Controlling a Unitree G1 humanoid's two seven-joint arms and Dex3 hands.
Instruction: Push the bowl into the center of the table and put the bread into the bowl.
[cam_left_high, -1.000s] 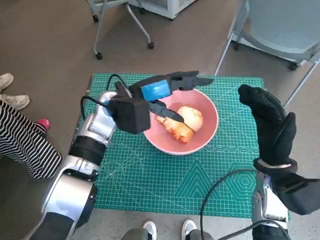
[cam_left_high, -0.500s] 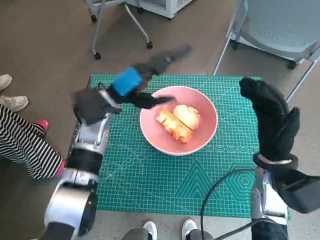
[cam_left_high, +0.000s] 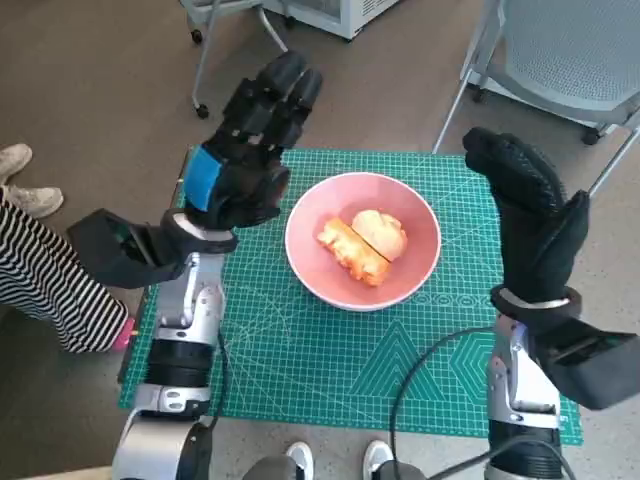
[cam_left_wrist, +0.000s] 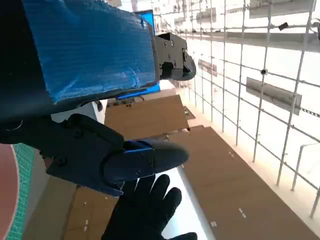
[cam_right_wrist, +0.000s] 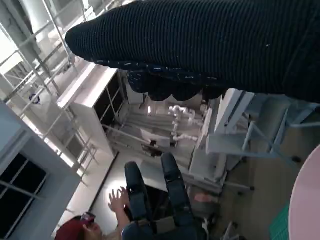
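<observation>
Pink and shallow, the bowl (cam_left_high: 362, 241) sits close to the middle of the counter (cam_left_high: 300, 360), on the green cutting mat (cam_left_high: 330, 350) that covers it, and it serves as our landmark. Inside the bowl lies the bread (cam_left_high: 362, 243), pale and golden, apparently in more than one piece, resting against the bowl's floor slightly toward its far side. We judge that both parts of the task are met as things lie: the bowl is central and the bread is in it.

Our left hand (cam_left_high: 245, 165) is raised beside the bowl's left rim, clear of it, blue tape showing on its back, fingers spread and pointing away from us. It holds nothing. We read that lifted, released posture as a hand that has no more business with the bowl.

Our right hand (cam_left_high: 525, 215), in its black knitted glove, stands upright just past the bowl's right rim, also apart from it and empty, fingers extended. In the left wrist view the glove (cam_left_wrist: 147, 212) shows with fingers apart, which supports that.

Both hands flank the bowl without touching it, so nothing presses or tips it.

Left of the bowl, off the counter, a person's striped trouser leg (cam_left_high: 45, 290) shows; beyond the bowl stand chair legs (cam_left_high: 235, 45) on the floor.
</observation>
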